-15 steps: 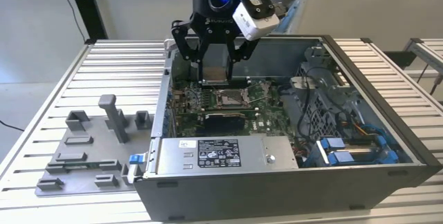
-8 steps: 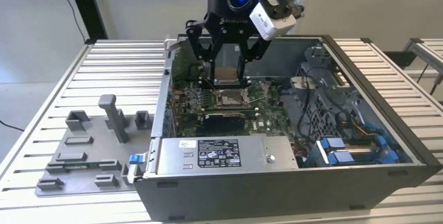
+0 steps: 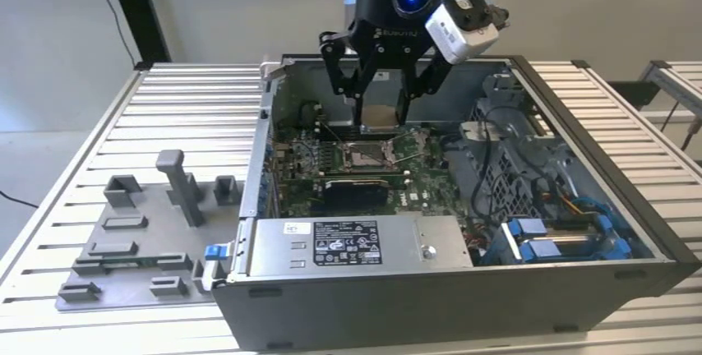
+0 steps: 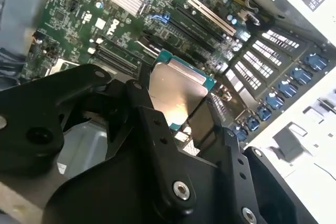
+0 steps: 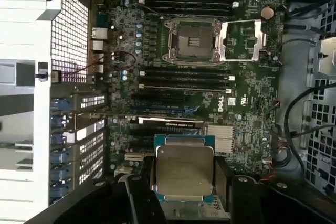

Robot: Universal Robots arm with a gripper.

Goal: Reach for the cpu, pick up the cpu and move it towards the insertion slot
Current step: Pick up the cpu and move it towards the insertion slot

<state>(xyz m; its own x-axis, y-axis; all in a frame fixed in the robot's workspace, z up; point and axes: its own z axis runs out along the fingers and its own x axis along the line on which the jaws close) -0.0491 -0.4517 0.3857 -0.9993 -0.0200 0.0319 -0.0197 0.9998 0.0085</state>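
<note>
Grey tray (image 3: 131, 240): sits on the slatted counter (image 3: 197, 108), at the exterior view's left.
Computer case (image 3: 439, 289): lies open, motherboard (image 3: 329, 145) inside.
Tool (image 3: 381, 117): clamps the cpu (image 3: 379, 115) by its edges, above the board.
Insertion slot (image 3: 366, 155): frame open, just beneath the cpu.

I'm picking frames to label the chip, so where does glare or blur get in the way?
Second wrist view: the cpu lid carries a bright diagonal glare, and the near gripper links are soft. First wrist view: cpu evenly lit, insertion slot sharp. Exterior view: even light, cpu small.
</note>
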